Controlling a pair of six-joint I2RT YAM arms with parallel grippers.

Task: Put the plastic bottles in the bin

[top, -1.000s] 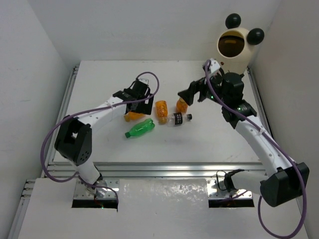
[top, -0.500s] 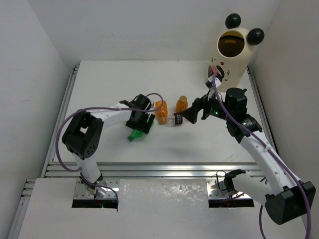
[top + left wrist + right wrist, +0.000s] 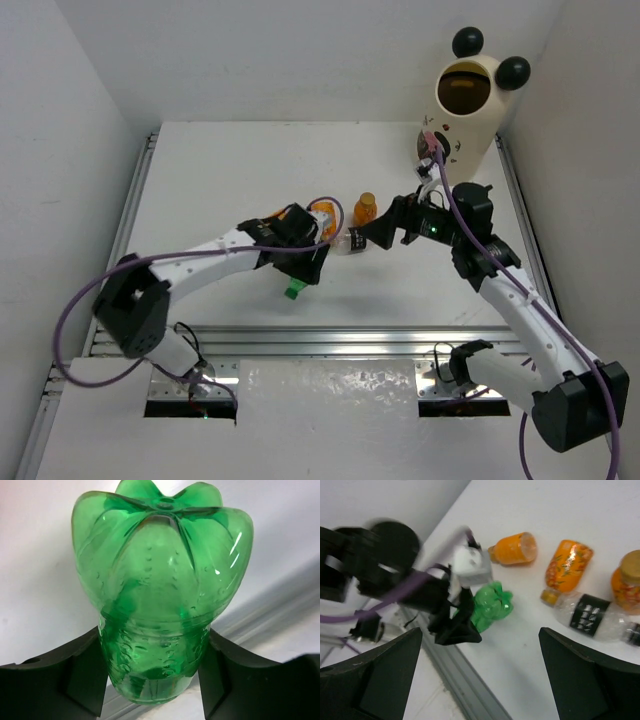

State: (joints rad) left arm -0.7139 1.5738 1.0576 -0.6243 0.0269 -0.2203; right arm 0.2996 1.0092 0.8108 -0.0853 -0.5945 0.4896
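Note:
My left gripper [image 3: 300, 268] [image 3: 155, 680] is shut on the green plastic bottle [image 3: 293, 290] [image 3: 160, 575] [image 3: 492, 605], a black finger pressing each side of its body, near the table's front rail. My right gripper [image 3: 372, 236] [image 3: 480, 680] hangs open and empty above the bottle cluster. Below it lie two orange bottles [image 3: 515, 550] [image 3: 567, 565] and a clear black-labelled bottle [image 3: 350, 241] [image 3: 585, 617]. A third orange bottle [image 3: 365, 208] [image 3: 627, 585] stands upright. The cream bin [image 3: 468, 100] with black ears stands at the back right.
A metal rail [image 3: 330, 335] runs along the table's front edge, just ahead of the held green bottle. White walls close the table on the left, back and right. A purple cable [image 3: 325, 205] loops over the left wrist above the orange bottles.
My left gripper dropped onto the green bottle, closed on it and carried it toward the front rail. My right gripper came down from the back toward the clear bottle and stayed open.

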